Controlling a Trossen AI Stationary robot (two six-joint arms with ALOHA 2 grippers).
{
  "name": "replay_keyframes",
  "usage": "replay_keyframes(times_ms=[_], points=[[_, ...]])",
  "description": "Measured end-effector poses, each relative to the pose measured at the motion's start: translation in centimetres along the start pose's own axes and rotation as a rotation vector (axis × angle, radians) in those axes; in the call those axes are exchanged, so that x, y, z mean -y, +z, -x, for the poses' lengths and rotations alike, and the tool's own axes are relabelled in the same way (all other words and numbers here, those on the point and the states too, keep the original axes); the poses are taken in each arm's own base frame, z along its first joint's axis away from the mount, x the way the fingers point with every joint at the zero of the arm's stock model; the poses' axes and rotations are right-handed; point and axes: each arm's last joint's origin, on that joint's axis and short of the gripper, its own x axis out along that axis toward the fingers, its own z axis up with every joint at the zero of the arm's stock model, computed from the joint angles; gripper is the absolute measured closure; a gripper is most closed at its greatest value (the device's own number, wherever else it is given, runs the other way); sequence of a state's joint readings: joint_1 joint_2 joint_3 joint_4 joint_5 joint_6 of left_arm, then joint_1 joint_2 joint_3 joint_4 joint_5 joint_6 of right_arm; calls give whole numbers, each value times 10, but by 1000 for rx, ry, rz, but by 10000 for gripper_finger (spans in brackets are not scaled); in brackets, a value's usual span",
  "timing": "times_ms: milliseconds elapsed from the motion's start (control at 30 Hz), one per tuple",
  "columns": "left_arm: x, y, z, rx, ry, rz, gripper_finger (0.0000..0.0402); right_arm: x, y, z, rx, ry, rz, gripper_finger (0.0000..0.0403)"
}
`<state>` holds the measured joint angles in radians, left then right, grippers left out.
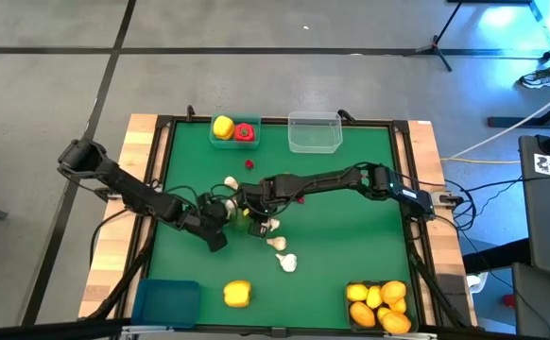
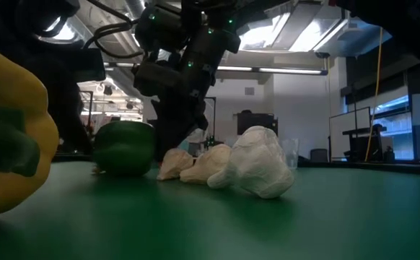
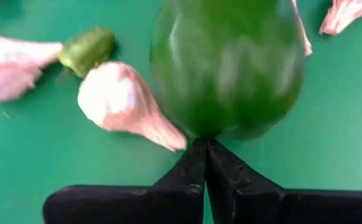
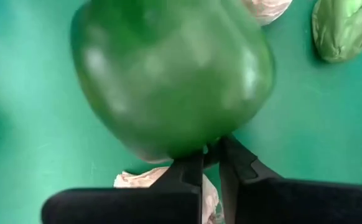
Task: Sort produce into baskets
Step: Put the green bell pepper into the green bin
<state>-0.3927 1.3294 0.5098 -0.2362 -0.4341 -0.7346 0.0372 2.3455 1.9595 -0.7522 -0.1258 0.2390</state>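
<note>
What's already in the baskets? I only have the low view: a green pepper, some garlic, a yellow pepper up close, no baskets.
Observer: In the high view, the teal basket at the mat's top edge holds a yellow pepper and a red pepper.
Operator: Where's the citrus?
Observer: Heaped citrus sits in the dark grey basket at the bottom right corner.
Operator: Which arm is at the green pepper?
Observer: Both. The left gripper and the right gripper each point at the green pepper mid-mat.
</note>
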Motion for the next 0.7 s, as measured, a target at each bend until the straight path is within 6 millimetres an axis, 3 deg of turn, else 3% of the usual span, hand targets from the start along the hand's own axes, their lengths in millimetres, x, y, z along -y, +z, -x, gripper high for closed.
replay_keyframes(times_ms=[433,700], points=[[-9,9,39,47,-124,113,402,1,11,18,0,16,18,403],[-23,11,61,85,-126,153,402,29,30,52,20,-55,27,402]])
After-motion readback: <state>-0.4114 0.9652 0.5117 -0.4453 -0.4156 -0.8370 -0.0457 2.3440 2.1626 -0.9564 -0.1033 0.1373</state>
